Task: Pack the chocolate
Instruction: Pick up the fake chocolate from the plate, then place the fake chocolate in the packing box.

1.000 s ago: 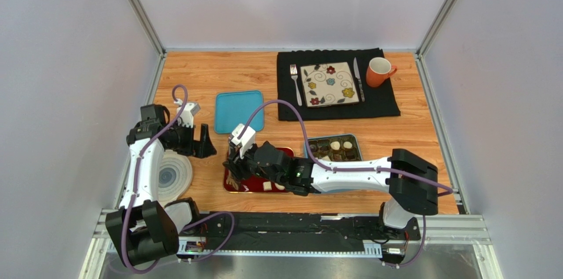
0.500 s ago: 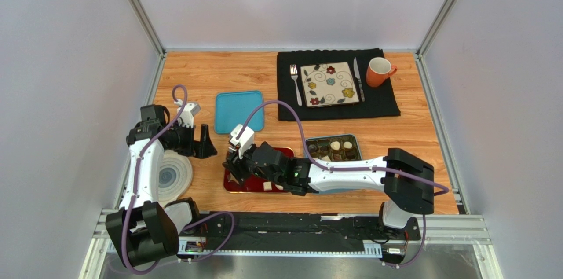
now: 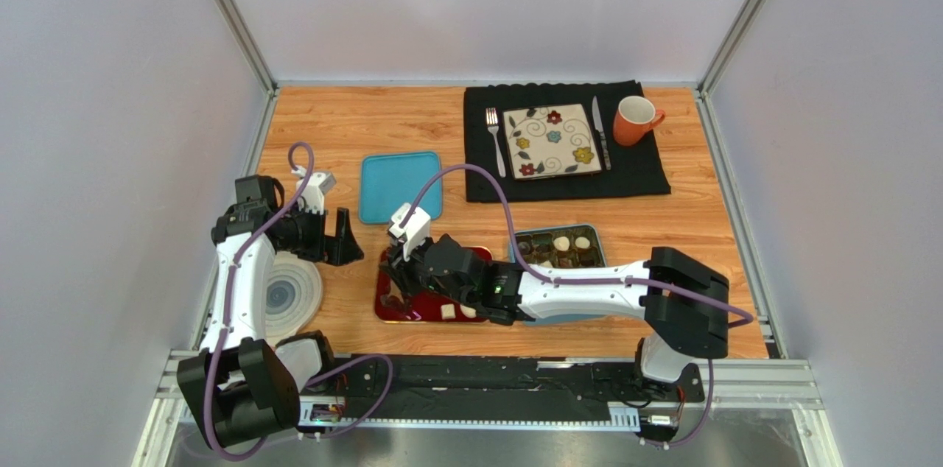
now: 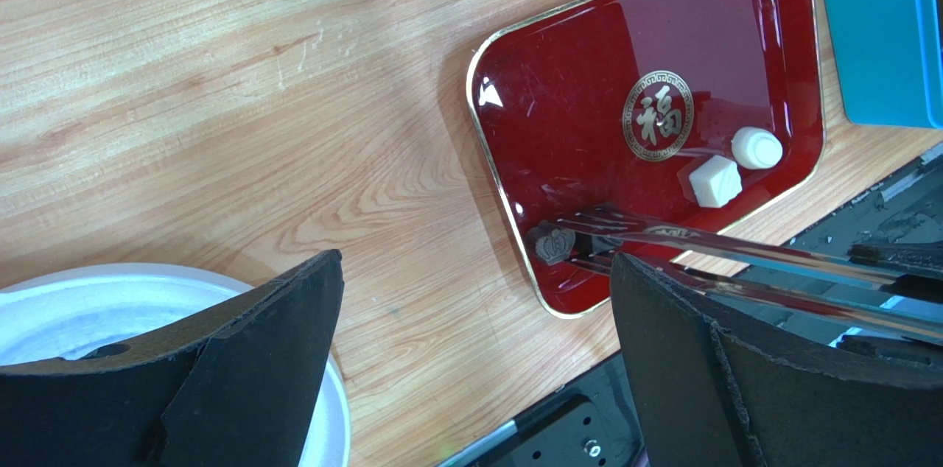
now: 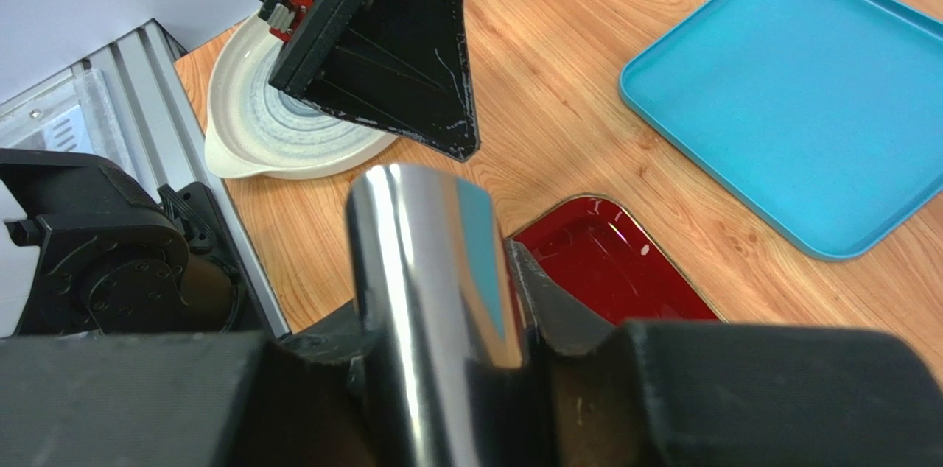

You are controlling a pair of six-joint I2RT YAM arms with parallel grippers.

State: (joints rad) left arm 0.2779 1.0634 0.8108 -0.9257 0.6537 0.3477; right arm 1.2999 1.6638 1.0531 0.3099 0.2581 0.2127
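Tongs clenched in right gripper, tips at red tray rim, apart from two white chocolate pieces; more sit in tin. Left gripper gaping, holding nothing. Risk: smooth candy squirts from tong tips, skids off tray.

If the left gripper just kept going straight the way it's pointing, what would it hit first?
The open left gripper would probably meet the wooden table first, just short of the rim of the red tray; depth is hard to judge, so it might catch the rim itself.
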